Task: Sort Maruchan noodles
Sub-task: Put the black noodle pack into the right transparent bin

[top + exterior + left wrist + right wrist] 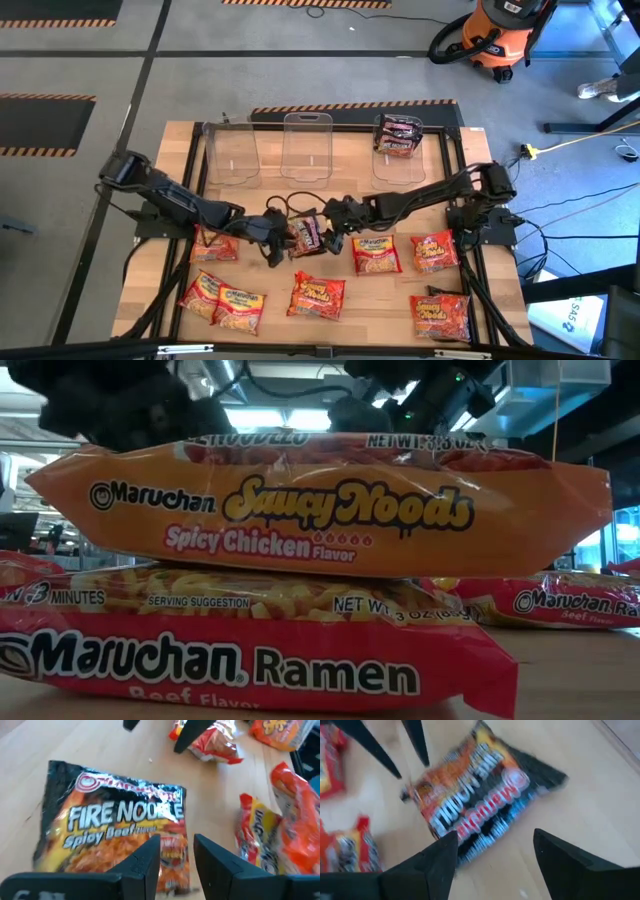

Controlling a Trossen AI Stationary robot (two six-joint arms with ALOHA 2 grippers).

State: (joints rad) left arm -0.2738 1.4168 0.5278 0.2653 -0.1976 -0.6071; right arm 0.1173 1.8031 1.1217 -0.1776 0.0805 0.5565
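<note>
Two hands meeting over a dark noodle packet at mid-table.

Wooden table (340, 195) carrying three clear bins along the far edge, the right bin (398, 150) holding dark packets, the middle bin (306, 148) and left bin (231, 155) showing none. Red and orange packets spread across the near half: one orange-yellow packet (376, 254), a red packet (316, 295), another stacked pair close to the low camera, Saucy Noods packet (320, 505) lying on a Ramen packet (250, 645). Black Fire Noodle packet (308, 236) flat on the wood between both hands. Left hand (175, 857) part open, just over the packet's near edge, gripping nothing. Right hand (495, 855) spread wider, above the same packet, empty.
</note>
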